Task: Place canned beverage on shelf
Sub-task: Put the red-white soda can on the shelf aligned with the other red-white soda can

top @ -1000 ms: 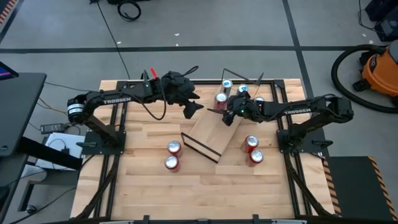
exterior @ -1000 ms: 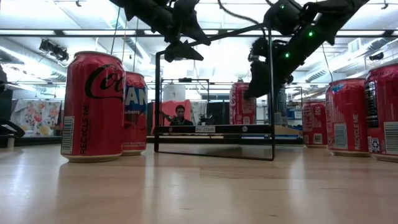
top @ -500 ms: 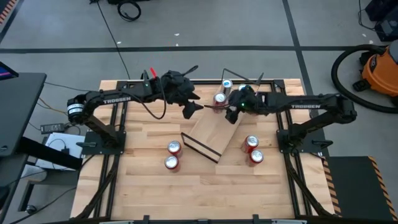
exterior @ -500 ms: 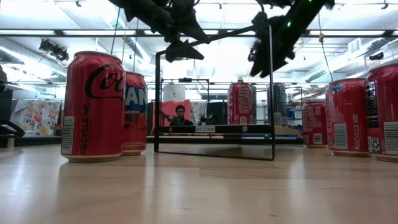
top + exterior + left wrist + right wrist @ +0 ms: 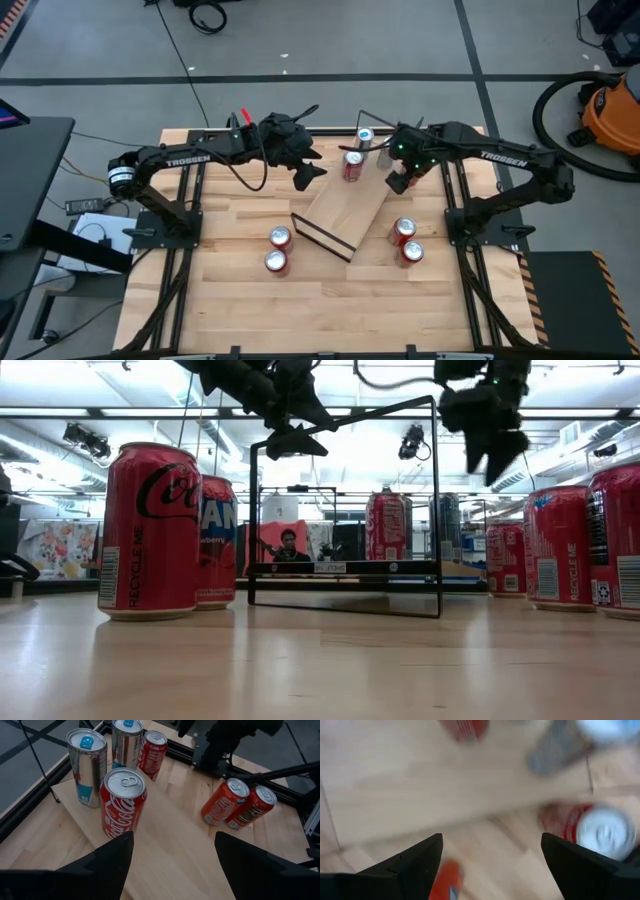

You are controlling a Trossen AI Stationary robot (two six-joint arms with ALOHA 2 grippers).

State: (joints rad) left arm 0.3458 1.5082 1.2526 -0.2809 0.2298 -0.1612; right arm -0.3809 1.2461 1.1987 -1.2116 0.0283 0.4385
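Cans on table, high view: a red can (image 5: 352, 165) standing on the shelf (image 5: 345, 210), at its far end; two silver-and-blue cans on that end, one (image 5: 364, 137) in plain sight, the other mostly hidden under the right arm; two red cans (image 5: 279, 238) (image 5: 275, 262) near the shelf's dark end; two more red cans (image 5: 403, 231) (image 5: 412, 252) on the right, beside the shelf. The left wrist view also shows a further red can (image 5: 152, 753) behind the silver ones, so eight cans at least.

Shelf: one light wood board with thin black wire frame, lying diagonally mid-table. It holds the one red can and the two silver-and-blue cans, upright; the rest of the board is bare.

Left gripper (image 5: 306, 172) hovers above the table just left of the shelf's far end, fingers spread apart, nothing between them; its wrist camera looks down at the red can on the board.

Right gripper (image 5: 398, 181) is raised over the shelf's right edge, near the silver cans, fingers spread wide, empty, clear of the red can. Right wrist view is blurred; only a can top and the board are recognisable.

Low view: both grippers hang above the wire frame; a person (image 5: 290, 547) sits in the room behind.
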